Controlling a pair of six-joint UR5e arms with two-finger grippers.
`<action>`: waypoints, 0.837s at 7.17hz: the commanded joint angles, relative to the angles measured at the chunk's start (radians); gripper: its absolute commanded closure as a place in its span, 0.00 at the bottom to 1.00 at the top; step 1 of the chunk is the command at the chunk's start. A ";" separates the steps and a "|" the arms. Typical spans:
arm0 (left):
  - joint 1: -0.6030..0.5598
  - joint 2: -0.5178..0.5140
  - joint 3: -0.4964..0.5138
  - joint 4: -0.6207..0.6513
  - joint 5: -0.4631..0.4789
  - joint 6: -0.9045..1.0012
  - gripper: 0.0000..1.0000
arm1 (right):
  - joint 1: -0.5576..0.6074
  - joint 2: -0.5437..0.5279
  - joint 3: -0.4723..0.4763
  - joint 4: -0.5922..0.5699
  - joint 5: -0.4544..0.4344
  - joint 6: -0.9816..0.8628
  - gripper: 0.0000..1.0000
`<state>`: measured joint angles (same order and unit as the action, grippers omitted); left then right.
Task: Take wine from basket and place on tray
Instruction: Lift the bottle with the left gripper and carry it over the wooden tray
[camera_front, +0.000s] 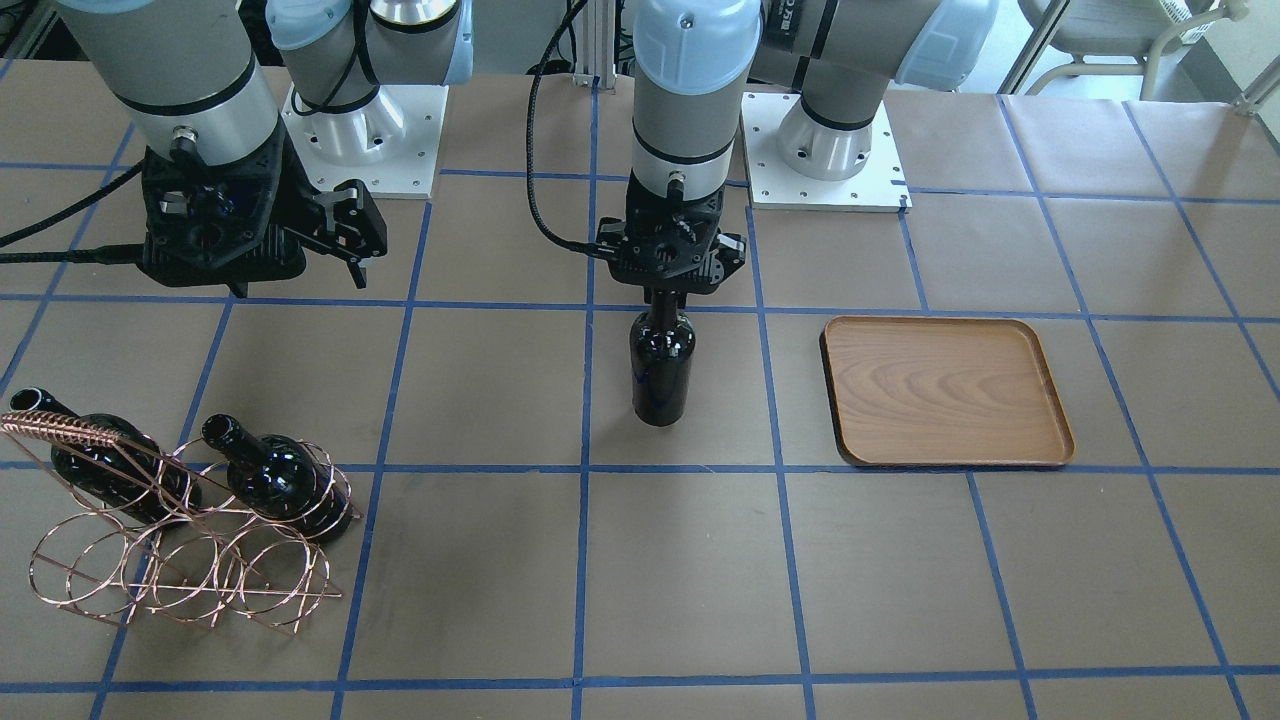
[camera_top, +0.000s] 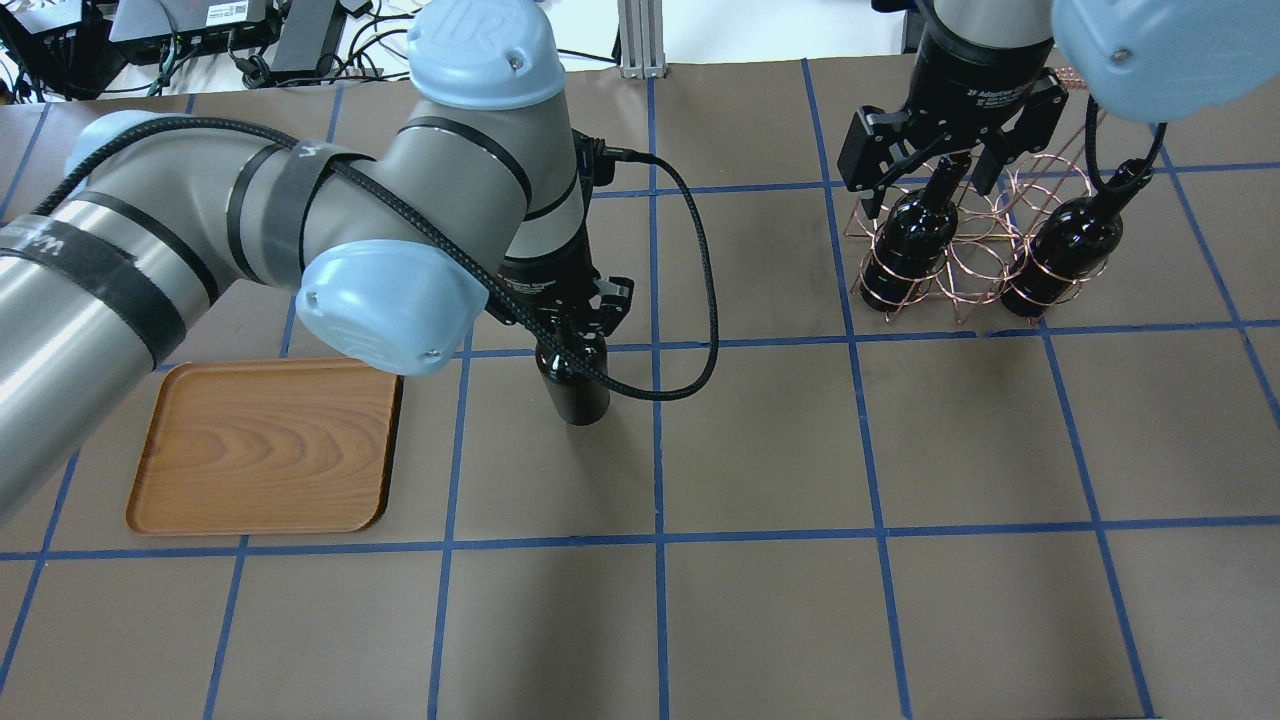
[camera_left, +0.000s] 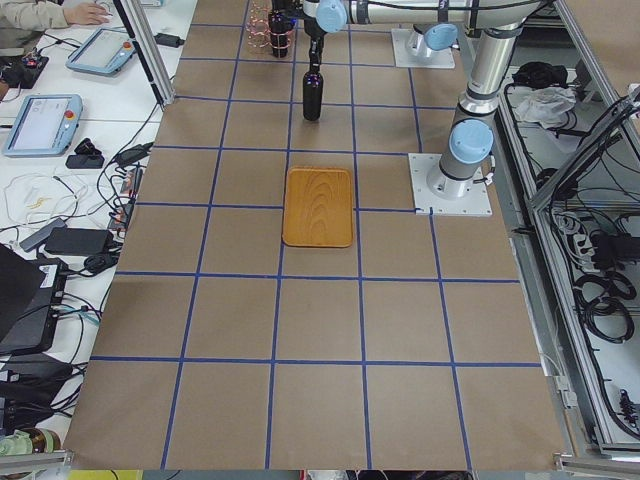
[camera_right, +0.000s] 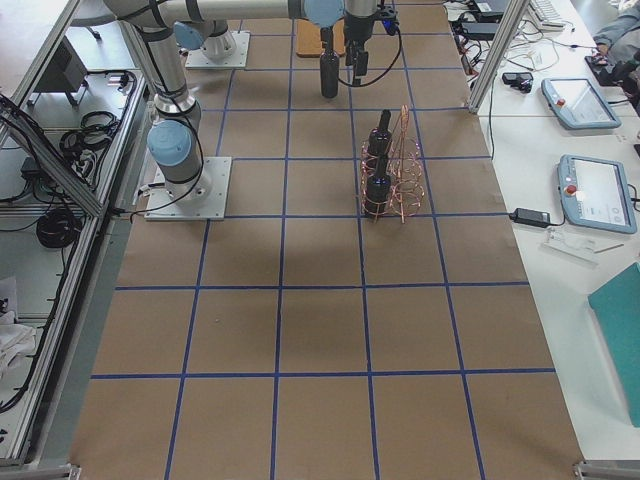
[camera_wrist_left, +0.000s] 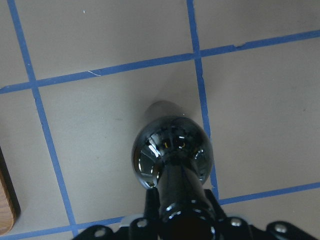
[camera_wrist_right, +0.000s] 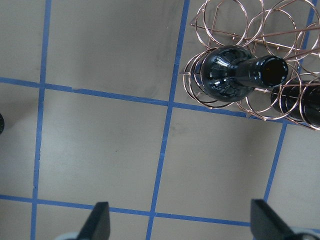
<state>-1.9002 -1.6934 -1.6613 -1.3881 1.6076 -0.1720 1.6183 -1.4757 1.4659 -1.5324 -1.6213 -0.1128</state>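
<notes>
My left gripper (camera_top: 570, 335) is shut on the neck of a near-black wine bottle (camera_front: 662, 370) and holds it upright at the table's middle; whether its base touches the table I cannot tell. The left wrist view looks down the bottle (camera_wrist_left: 172, 155). The brown wooden tray (camera_front: 945, 390) lies empty beside it, a short gap apart, and shows in the overhead view (camera_top: 265, 445). My right gripper (camera_top: 930, 185) is open and empty above the copper wire basket (camera_top: 985, 250). Two more bottles (camera_front: 100, 455) (camera_front: 285, 480) stand in the basket (camera_front: 180, 560).
The table is covered in brown paper with a blue tape grid. The arm bases (camera_front: 825, 150) stand at the robot's side of the table. The left arm's black cable (camera_top: 700, 300) loops beside the held bottle. Tablets and cables (camera_left: 40, 120) lie off the table.
</notes>
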 joint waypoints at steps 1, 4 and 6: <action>0.080 0.027 0.067 -0.098 0.058 0.063 1.00 | 0.000 0.000 0.001 0.003 0.001 0.001 0.00; 0.376 0.089 0.097 -0.164 0.060 0.294 1.00 | 0.000 0.000 0.016 0.003 0.004 0.002 0.00; 0.530 0.122 0.077 -0.173 0.060 0.427 1.00 | 0.000 0.000 0.016 0.003 0.003 0.002 0.00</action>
<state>-1.4599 -1.5898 -1.5739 -1.5557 1.6673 0.1736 1.6184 -1.4757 1.4809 -1.5305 -1.6173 -0.1105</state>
